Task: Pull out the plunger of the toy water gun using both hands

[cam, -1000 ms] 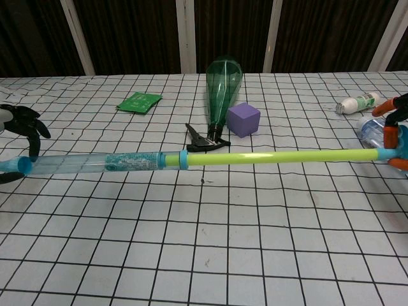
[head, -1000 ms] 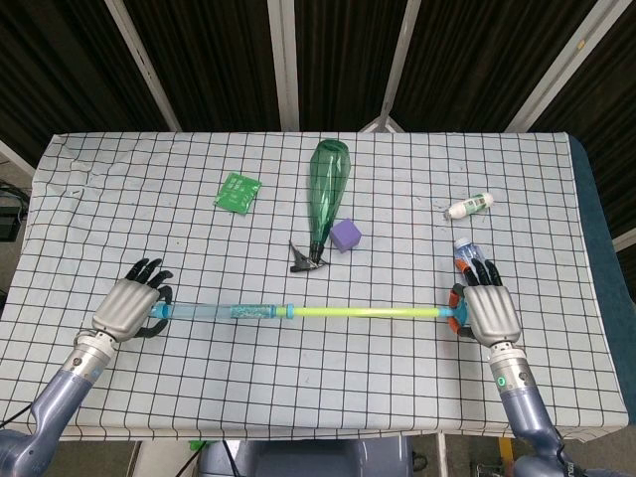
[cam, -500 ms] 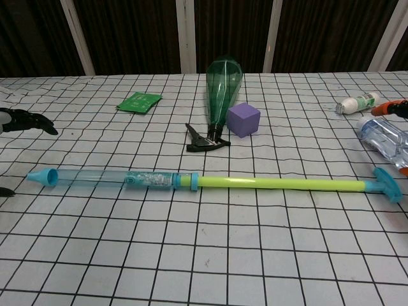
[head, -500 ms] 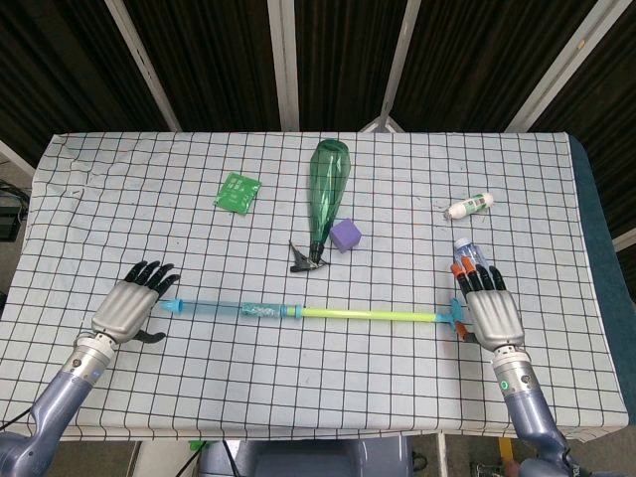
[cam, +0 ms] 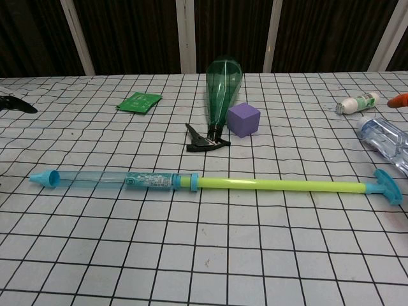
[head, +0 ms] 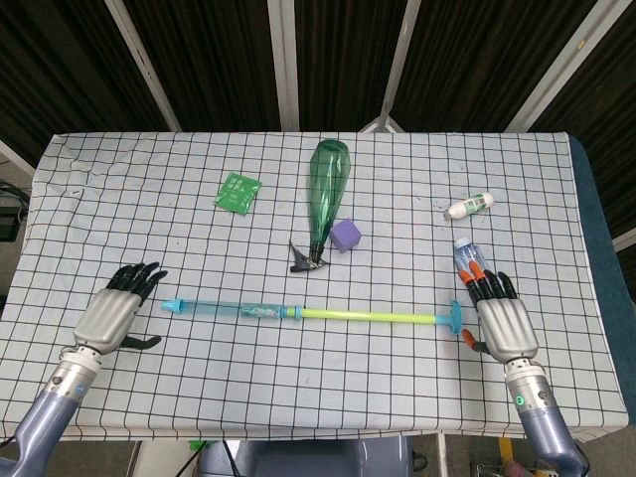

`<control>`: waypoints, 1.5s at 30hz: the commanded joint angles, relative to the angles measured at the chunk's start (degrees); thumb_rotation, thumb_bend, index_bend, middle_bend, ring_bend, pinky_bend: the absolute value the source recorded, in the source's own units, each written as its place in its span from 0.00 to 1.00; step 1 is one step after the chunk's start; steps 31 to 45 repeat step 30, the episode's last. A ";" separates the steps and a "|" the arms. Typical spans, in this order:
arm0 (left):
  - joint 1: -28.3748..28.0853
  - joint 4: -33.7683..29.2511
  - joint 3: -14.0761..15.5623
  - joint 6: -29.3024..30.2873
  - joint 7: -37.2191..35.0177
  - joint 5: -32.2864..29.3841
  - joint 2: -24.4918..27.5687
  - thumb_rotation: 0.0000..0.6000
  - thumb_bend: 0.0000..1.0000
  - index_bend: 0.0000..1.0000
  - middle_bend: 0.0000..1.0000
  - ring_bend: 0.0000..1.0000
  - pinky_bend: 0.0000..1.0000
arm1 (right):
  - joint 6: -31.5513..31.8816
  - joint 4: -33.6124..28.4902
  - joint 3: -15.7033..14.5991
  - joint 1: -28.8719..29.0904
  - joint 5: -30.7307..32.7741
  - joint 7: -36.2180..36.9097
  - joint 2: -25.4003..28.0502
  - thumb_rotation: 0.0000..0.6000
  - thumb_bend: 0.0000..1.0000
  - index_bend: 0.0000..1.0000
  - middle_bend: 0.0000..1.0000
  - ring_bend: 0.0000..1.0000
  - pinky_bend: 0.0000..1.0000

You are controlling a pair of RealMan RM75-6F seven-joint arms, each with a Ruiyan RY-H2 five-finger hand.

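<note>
Table (head: 556, 189): covered by white cloth with black grid, carrying all items below.

Toy water gun (head: 248, 310): lying flat across the front half of the table, parallel to its near edge. Clear blue barrel toward the left, nozzle tip pointing at the left robot hand. Untouched by either robot hand.

Plunger (head: 373, 316): yellow-green rod drawn far out of the barrel, ending in a blue T-handle just beside the right robot hand, apart from it.

Green bottle (head: 326, 194): lying on its side behind the gun, black trigger nozzle toward the front.

Left robot hand (head: 111, 313): palm down near the nozzle end, fingers spread, holding nothing.

Right robot hand (head: 505, 323): palm down past the T-handle, fingers spread, orange-tipped, holding nothing.

Clear bottle (cam: 384, 139): on its side, near the right robot hand.

Purple cube (head: 345, 235): just beside the green bottle's neck.

Green packet (head: 237, 191): flat, left rear.

Small white bottle (head: 468, 207): on its side, right rear.
</note>
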 commanded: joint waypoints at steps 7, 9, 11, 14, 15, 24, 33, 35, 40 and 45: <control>8.78 -1.00 3.52 12.78 -4.31 8.73 2.66 1.00 0.11 0.02 0.00 0.00 0.00 | 8.94 2.79 -5.37 -7.56 -13.37 11.23 5.02 1.00 0.29 0.00 0.00 0.00 0.00; 11.01 0.23 4.49 15.83 -5.41 11.00 2.51 1.00 0.11 0.01 0.00 0.00 0.00 | 11.86 5.42 -6.70 -9.49 -17.20 13.35 5.32 1.00 0.29 0.00 0.00 0.00 0.00; 12.51 1.02 5.14 17.67 -6.26 12.44 2.57 1.00 0.11 0.01 0.00 0.00 0.00 | 14.45 8.00 -7.65 -11.06 -20.30 15.26 5.10 1.00 0.29 0.00 0.00 0.00 0.00; 14.67 4.17 5.21 21.28 -6.81 14.70 1.92 1.00 0.10 0.00 0.00 0.00 0.00 | 18.98 12.63 -8.69 -13.74 -24.22 17.02 4.67 1.00 0.29 0.00 0.00 0.00 0.00; 15.17 5.15 5.10 22.04 -6.91 15.05 1.64 1.00 0.10 0.00 0.00 0.00 0.00 | 20.05 13.67 -8.59 -14.37 -24.66 17.22 4.44 1.00 0.29 0.00 0.00 0.00 0.00; 17.34 8.69 2.74 23.78 -9.68 13.53 1.67 1.00 0.11 0.00 0.00 0.00 0.00 | 19.77 12.71 -6.35 -16.78 -20.52 19.53 4.80 1.00 0.29 0.00 0.00 0.00 0.00; 17.31 9.58 1.37 22.71 -10.26 12.82 1.62 1.00 0.11 0.00 0.00 0.00 0.00 | 18.37 12.06 -5.19 -16.91 -19.67 21.39 5.36 1.00 0.29 0.00 0.00 0.00 0.00; 17.31 9.58 1.37 22.71 -10.26 12.82 1.62 1.00 0.11 0.00 0.00 0.00 0.00 | 18.37 12.06 -5.19 -16.91 -19.67 21.39 5.36 1.00 0.29 0.00 0.00 0.00 0.00; 17.31 9.58 1.37 22.71 -10.26 12.82 1.62 1.00 0.11 0.00 0.00 0.00 0.00 | 18.37 12.06 -5.19 -16.91 -19.67 21.39 5.36 1.00 0.29 0.00 0.00 0.00 0.00; 17.31 9.58 1.37 22.71 -10.26 12.82 1.62 1.00 0.11 0.00 0.00 0.00 0.00 | 18.37 12.06 -5.19 -16.91 -19.67 21.39 5.36 1.00 0.29 0.00 0.00 0.00 0.00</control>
